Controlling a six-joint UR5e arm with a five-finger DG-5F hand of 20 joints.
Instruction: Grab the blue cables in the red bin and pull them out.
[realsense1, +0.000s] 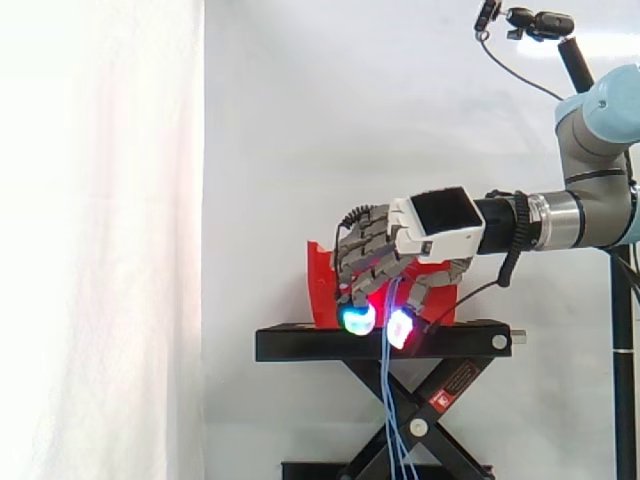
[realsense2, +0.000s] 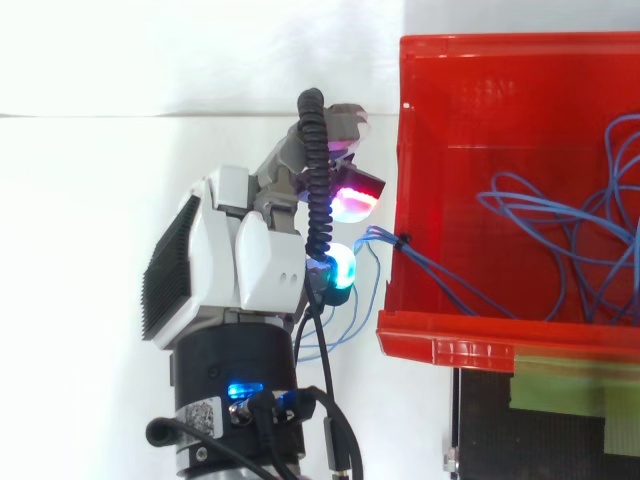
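The red bin (realsense2: 500, 90) stands on the black stand (realsense1: 300, 343). Thin blue cables (realsense2: 560, 250) lie looped inside it, and a bundle of them crosses the bin's left wall at a black tie (realsense2: 401, 241). My hand (realsense2: 245, 265) is just outside that wall, its fingers curled with the glowing pads (realsense2: 337, 270) apart, not closed on the bundle. In the side view the hand (realsense1: 430, 232) hovers in front of the bin (realsense1: 320, 285), and the blue cables (realsense1: 390, 400) hang between its fingers down past the stand's front edge.
The scissor legs (realsense1: 420, 420) of the stand spread below the platform. A camera on a black mount (realsense1: 530, 20) sits at the upper right. A strip of green tape (realsense2: 570, 385) lies on the stand beneath the bin's near rim. White curtain surrounds the work.
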